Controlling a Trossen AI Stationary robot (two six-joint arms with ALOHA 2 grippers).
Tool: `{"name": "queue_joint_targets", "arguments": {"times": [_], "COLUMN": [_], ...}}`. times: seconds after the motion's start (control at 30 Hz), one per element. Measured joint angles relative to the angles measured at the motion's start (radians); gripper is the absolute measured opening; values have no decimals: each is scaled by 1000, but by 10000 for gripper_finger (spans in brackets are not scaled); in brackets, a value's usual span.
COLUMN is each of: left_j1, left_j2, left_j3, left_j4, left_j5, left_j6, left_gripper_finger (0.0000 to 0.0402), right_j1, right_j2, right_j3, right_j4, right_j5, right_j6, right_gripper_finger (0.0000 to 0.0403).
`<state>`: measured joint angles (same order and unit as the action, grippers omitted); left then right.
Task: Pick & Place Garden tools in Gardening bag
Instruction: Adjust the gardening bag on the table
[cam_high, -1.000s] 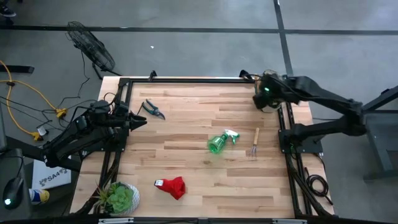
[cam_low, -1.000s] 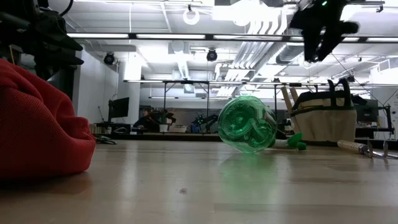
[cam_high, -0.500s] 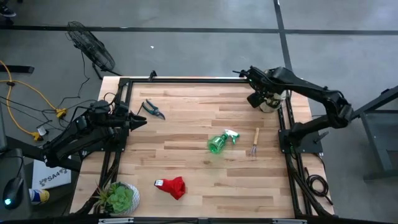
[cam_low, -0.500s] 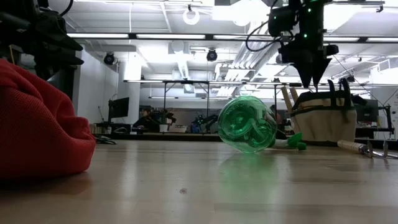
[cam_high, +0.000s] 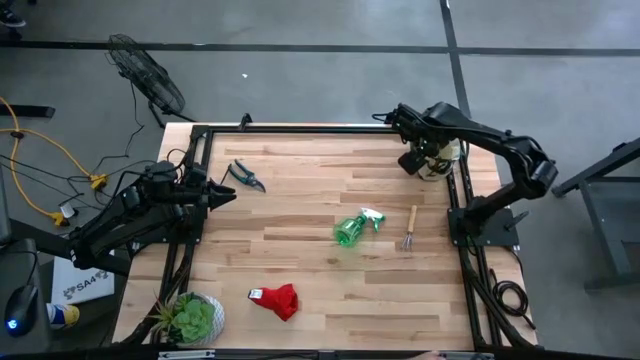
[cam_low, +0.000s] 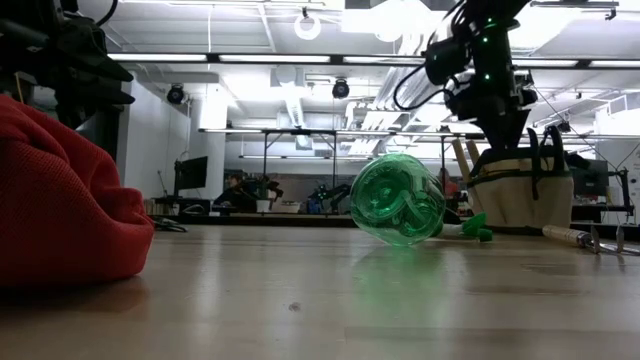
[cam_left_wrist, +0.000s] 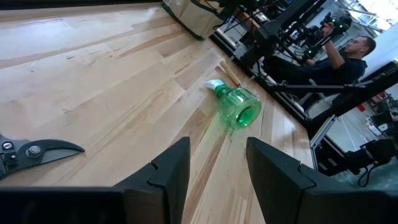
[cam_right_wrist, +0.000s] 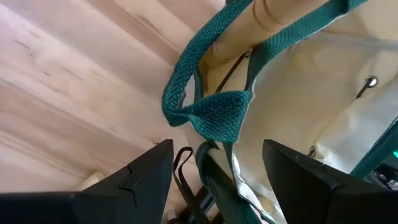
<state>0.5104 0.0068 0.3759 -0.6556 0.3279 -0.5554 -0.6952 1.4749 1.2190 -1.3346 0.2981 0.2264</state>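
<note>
Right gripper (cam_right_wrist: 214, 165) is parked right over the bag (cam_high: 437, 160) at the far right corner of the desk (cam_high: 320, 200), jaws spread wide and holding nothing; the wrist view looks straight down onto the bag's green straps and tan canvas, with a wooden handle already poking out of it. My read is it's about to take hold of the bag, so the smart move is to close on the strap, since the straps sit right between the fingers. Nearest thing to go for after that looks like the fork (cam_high: 410, 232), lying just beside the spray bottle (cam_high: 353, 228) mid-desk; I'd come down on the wooden handle rather than the tines, and approach from the bag side so the bottle doesn't get knocked and roll. Left gripper (cam_left_wrist: 216, 165) waits at the left edge, also open and empty, with the shears (cam_high: 245, 176) close in front of it. Red glove (cam_high: 277, 299) sits near the front edge, potted plant (cam_high: 190, 318) in the front left corner. Desk is pale butcher-block wood with a black frame. Room behind is a workshop with bright ceiling lights and more benches, and a person shows off past the desk in the left wrist view.
</note>
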Motion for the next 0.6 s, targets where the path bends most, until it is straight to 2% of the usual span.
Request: {"name": "queue_joint_targets", "arguments": {"times": [0.1, 0.2, 0.6], "left_j1": [0, 0, 0], "left_j2": [0, 0, 0], "left_j3": [0, 0, 0], "left_j4": [0, 0, 0], "left_j5": [0, 0, 0], "left_j6": [0, 0, 0], "left_gripper_finger": [154, 154, 154], "right_j1": [-3, -3, -6], "right_j2": [7, 7, 7], "right_j3": [0, 0, 0], "right_j4": [-7, -15, -37], "right_j5": [-45, -48, -37], "right_j6": [-19, -22, -52], "right_gripper_finger": [238, 226, 113]}}
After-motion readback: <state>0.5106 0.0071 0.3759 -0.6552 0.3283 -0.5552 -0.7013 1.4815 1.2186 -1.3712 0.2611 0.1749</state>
